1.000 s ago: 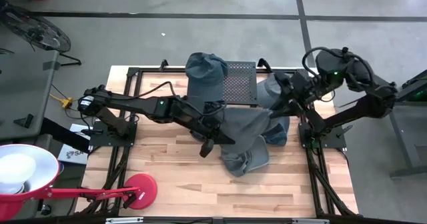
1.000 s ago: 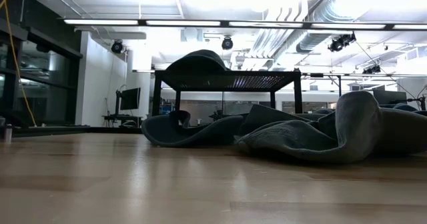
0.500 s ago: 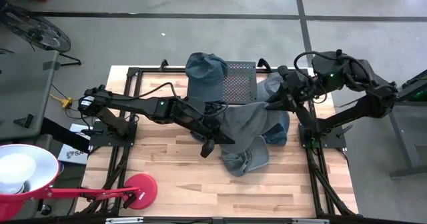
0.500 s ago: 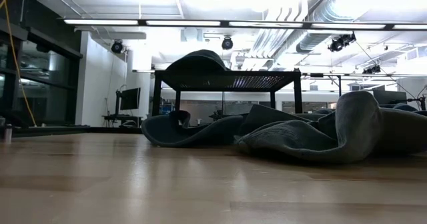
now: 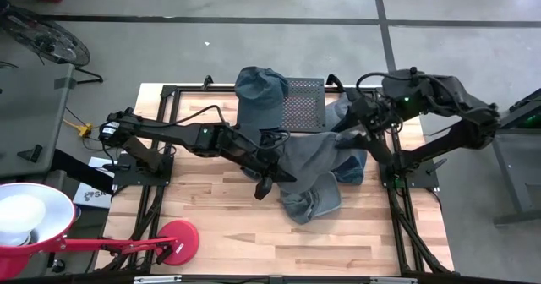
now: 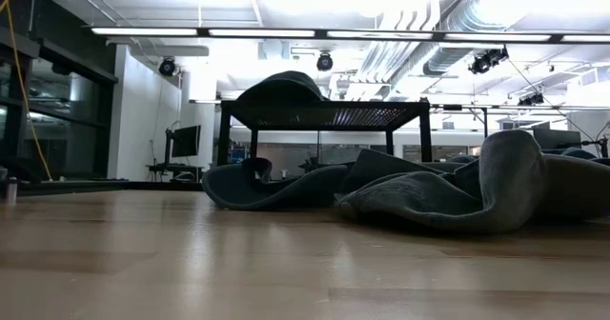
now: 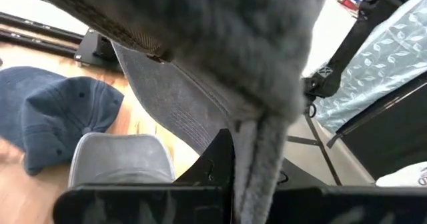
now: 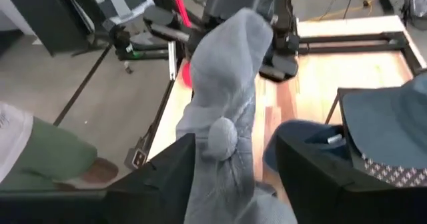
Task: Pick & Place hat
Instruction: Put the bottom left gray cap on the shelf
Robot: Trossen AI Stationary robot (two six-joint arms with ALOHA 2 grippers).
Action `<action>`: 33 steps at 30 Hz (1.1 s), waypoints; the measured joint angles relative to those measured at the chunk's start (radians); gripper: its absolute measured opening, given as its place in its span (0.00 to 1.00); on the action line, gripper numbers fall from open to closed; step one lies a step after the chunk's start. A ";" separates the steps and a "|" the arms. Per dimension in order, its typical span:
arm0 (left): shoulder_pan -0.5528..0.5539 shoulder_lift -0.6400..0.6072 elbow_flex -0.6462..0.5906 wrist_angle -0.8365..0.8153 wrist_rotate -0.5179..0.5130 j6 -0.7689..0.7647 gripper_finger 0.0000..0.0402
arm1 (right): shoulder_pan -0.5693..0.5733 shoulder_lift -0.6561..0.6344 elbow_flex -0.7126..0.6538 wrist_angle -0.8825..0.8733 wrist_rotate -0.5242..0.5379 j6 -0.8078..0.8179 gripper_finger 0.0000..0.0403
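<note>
I hold the grey hat at frame centre of the high view: my left gripper is pinched shut on its left edge, while my right gripper, at centre right, has its fingers spread wide with the hat's fabric lying between them. I judge this a regrip of the hat in the air; next I must close my right gripper on it again and open my left. The hat is soft, limp and creased

No text, label, brand or number can be read; a white sheet's print is illegible.
</note>
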 joint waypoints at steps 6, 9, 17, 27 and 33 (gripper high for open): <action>0.000 0.000 0.000 -0.031 -0.016 -0.004 0.01 | 0.000 0.017 0.000 -0.018 -0.041 0.000 0.54; 0.000 0.000 0.000 -0.058 -0.039 -0.012 0.01 | 0.000 0.017 0.000 -0.015 -0.028 -0.001 0.51; 0.000 0.000 0.000 -0.092 -0.097 -0.035 0.01 | 0.000 0.017 0.000 -0.034 0.013 -0.044 0.28; 0.000 0.000 0.000 -0.090 -0.106 -0.036 0.01 | 0.000 0.018 0.000 -0.095 0.082 -0.080 0.06; 0.000 0.000 0.000 -0.090 -0.147 -0.016 0.16 | 0.000 0.018 0.000 -0.095 0.094 -0.073 0.06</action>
